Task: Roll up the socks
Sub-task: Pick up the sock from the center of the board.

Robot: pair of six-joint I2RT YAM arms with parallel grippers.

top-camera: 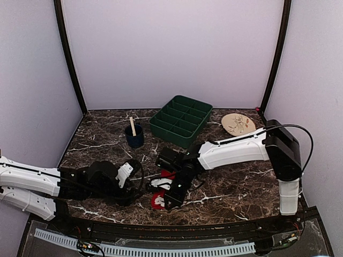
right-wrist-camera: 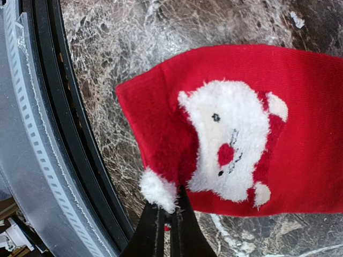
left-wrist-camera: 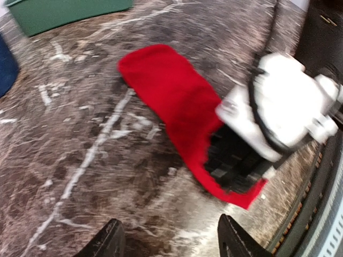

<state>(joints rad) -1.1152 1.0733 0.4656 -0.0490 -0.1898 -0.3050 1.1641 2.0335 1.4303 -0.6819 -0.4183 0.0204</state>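
Right fingers (right-wrist-camera: 151, 235) pinch the tufted edge of the red sock (right-wrist-camera: 311, 107).

A: Surface (top-camera: 230, 184): dark marble, white veins. Green compartment tray (top-camera: 180, 120) at back centre, set askew.
B: Noted. Left of the tray, apart from it: 1 dark blue cup (top-camera: 134, 137) with 1 pale stick (top-camera: 132, 126) standing in it.
A: Right of the tray, 1 round tan disc (top-camera: 238, 124), lying flat, faint markings.
B: Walls (top-camera: 171, 48) pale lilac; 2 black posts (top-camera: 69, 59) at the back corners.
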